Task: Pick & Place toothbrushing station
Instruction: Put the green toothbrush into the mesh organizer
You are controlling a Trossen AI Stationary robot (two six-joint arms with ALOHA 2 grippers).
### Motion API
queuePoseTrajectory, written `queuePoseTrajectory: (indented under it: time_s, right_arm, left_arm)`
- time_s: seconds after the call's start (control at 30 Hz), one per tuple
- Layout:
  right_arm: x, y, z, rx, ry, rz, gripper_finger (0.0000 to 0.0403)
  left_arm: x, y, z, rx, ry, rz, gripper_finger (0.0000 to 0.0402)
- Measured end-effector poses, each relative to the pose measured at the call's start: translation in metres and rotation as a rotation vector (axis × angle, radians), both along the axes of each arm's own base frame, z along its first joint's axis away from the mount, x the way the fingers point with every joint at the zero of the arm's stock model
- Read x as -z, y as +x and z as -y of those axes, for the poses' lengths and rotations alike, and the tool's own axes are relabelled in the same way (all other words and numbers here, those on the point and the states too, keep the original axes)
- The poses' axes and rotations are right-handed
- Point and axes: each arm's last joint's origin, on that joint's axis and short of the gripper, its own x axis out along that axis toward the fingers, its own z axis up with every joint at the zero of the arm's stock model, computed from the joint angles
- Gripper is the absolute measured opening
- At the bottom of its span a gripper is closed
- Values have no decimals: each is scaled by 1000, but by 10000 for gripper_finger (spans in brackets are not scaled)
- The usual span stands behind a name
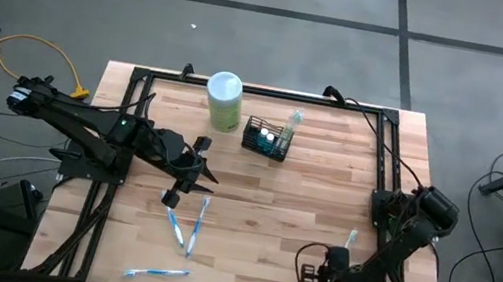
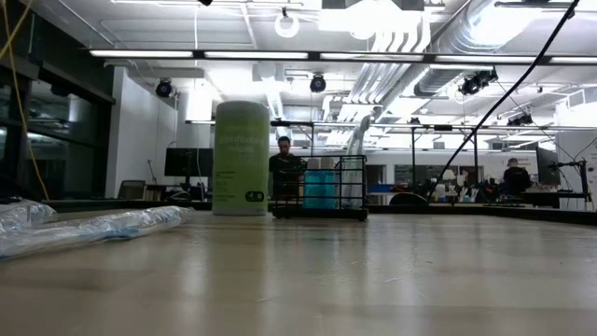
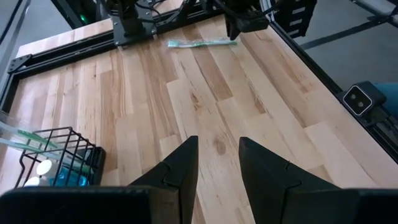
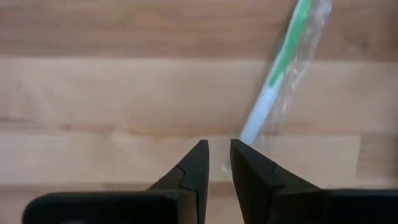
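Wrapped toothbrushes point(image 1: 185, 229) lie loose on desk point(image 1: 323, 203), two in caddy point(image 1: 266, 139); left gripper point(image 1: 193, 174) open empty, right gripper point(image 1: 310, 272) nearly closed, holding one.

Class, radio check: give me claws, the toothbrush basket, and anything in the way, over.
Left claw open, empty, above bare table. Right claw barely parted, holding a wrapped green toothbrush. Black wire basket untouched at the far edge, green canister beside it. Nothing blocking.

In the high view, the canister point(image 1: 223, 100) stands at the upper middle of the surface point(image 1: 324, 193), with the wire-mesh caddy point(image 1: 266, 139) just right of it. Three wrapped toothbrushes point(image 1: 179, 227) lie lower left of centre, a fourth point(image 1: 350, 241) is held at lower right.
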Motion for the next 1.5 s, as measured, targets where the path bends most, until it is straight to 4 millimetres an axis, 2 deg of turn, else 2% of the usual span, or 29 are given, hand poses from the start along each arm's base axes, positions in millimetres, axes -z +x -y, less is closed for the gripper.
queuePoseTrajectory:
  time_s: [0.33,0.67,0.83,1.0,1.17,1.27,1.5]
  right_arm:
    - [0,2,3,17,16,-31,58]
    - [-4,1,1,42,149,-155,58]
    - [-36,-3,27,55,99,-132,58]
    - [-77,-17,58,70,17,-59,58]
    - [-102,-31,83,91,-21,2,58]
    - [-97,-36,95,117,-6,16,58]
    - [-62,-46,111,157,125,35,58]
  left_arm:
    - [-1,0,0,-4,-9,5,110]
    - [-1,0,0,-7,-14,5,110]
    - [-1,0,0,-7,-14,5,110]
    - [-1,0,0,-6,-14,4,110]
    - [-1,0,0,5,-5,6,110]
    - [-1,0,0,6,-2,6,110]
    - [0,0,0,15,16,3,110]
